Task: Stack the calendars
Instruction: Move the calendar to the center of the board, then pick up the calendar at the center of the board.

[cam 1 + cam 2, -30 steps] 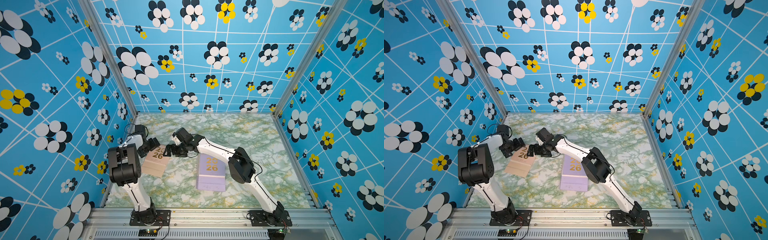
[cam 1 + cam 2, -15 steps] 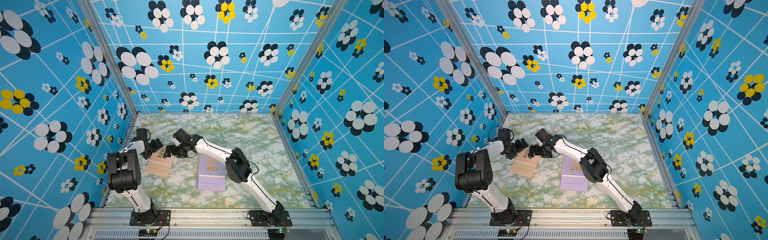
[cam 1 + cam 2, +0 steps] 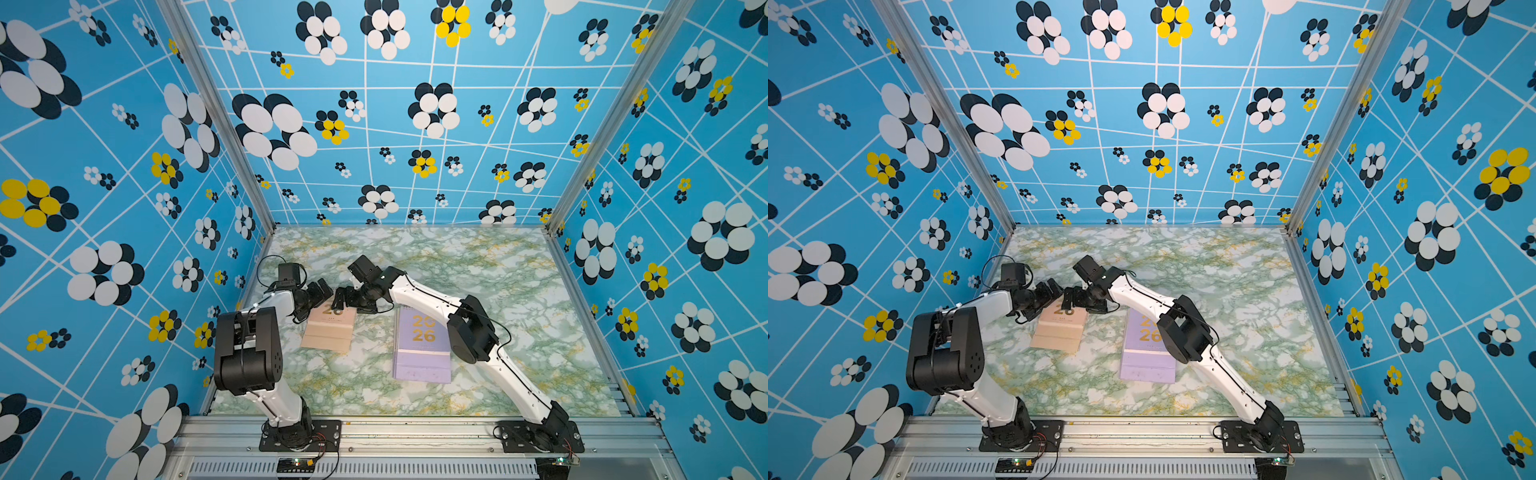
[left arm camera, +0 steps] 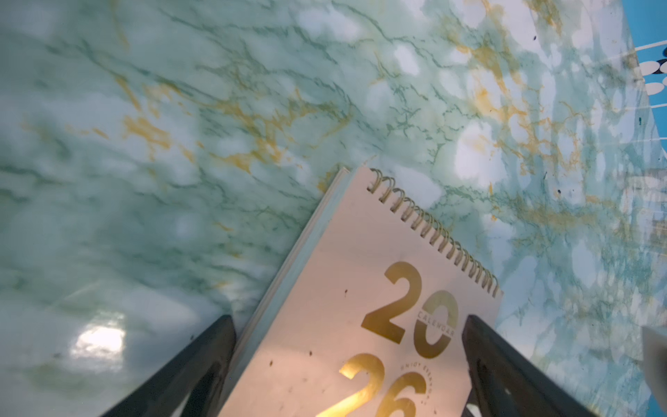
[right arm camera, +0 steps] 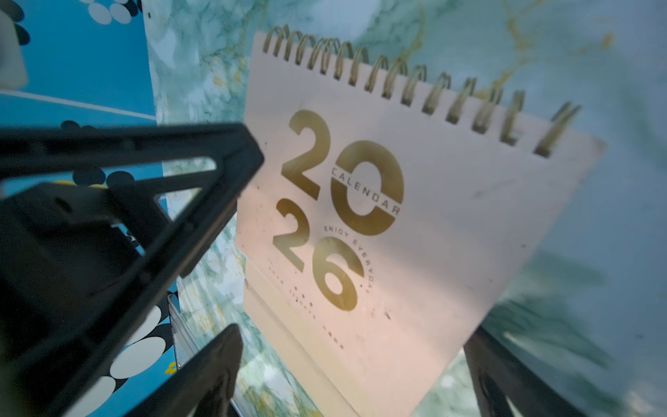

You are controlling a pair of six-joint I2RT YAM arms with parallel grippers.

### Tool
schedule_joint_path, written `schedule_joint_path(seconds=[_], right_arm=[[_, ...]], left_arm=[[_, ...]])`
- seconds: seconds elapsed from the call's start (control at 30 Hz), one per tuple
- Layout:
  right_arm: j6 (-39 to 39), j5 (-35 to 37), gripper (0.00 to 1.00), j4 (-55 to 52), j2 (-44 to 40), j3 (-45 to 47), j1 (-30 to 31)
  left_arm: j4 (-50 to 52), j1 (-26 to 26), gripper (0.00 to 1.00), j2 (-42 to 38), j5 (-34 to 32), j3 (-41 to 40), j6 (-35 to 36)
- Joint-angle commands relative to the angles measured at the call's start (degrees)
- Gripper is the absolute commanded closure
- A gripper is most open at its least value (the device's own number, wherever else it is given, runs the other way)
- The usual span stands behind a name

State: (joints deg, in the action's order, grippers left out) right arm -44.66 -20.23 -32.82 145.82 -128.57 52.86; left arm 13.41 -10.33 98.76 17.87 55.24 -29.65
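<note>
Calendars lie in two places on the green-and-gold marbled table [image 3: 478,266], seen from above in both top views. Counted by visible covers there are two: one peach-pink calendar [image 3: 330,332] left of centre and one lavender calendar [image 3: 422,345] at centre, both with gold "20 26". Each seems to rest on further layers, and their number cannot be told. The two are apart, with a strip of marble between them.

The peach-pink calendar's left edge is well away from the table's left edge and the blue flowered wall [image 3: 124,249]. Its spiral edge points to the upper part of the frame. Open marble fills the upper and right parts of the table, and a band along the lower edge by the metal rail [image 3: 415,432].

There are two arms. The left gripper [image 3: 324,293] and right gripper [image 3: 341,298] meet nearly tip to tip over the peach-pink calendar's spiral end. Both have their jaws spread wide. In the left wrist view the left gripper's fingers [image 4: 202,361] flank the cover; whether they touch it cannot be told. The right arm crosses above the lavender calendar's upper right corner.
</note>
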Motion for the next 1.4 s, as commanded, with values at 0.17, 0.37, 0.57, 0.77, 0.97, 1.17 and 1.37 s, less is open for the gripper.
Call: schedule_joint_path(seconds=[0.17,0.37,0.57,0.77,0.97,1.17,1.37], right_arm=[[-0.88,-0.08,0.03,-1.86,4.05,-5.05,-0.21],[-0.69,0.1,0.03,-2.59,5.19,-6.93,-1.64],[0.78,-0.06,0.03,-3.58,5.62,-8.03,-3.44],[3.11,-0.17,0.03,-5.06,5.23,-8.71,-4.42],[5.2,0.43,0.04,-6.54,3.81,-7.37,-4.44],[5.63,1.16,0.05,-6.12,2.32,-5.28,-4.36],[5.38,0.74,0.06,-5.96,2.76,-5.24,-3.98]], left_arm=[[1.51,2.82,0.0,0.32,3.31,-3.58,-2.34],[0.72,3.2,0.01,-2.34,3.5,-6.24,-2.8],[0.92,3.37,0.01,-7.74,4.0,-9.41,-2.87],[2.75,3.58,0.01,-10.6,1.53,-9.31,-0.28],[1.28,3.39,0.02,-10.54,-1.49,-9.5,3.39],[1.14,2.98,0.05,-7.65,-1.81,-8.98,5.65],[-0.84,2.98,0.06,-4.97,-0.52,-9.28,5.22]])
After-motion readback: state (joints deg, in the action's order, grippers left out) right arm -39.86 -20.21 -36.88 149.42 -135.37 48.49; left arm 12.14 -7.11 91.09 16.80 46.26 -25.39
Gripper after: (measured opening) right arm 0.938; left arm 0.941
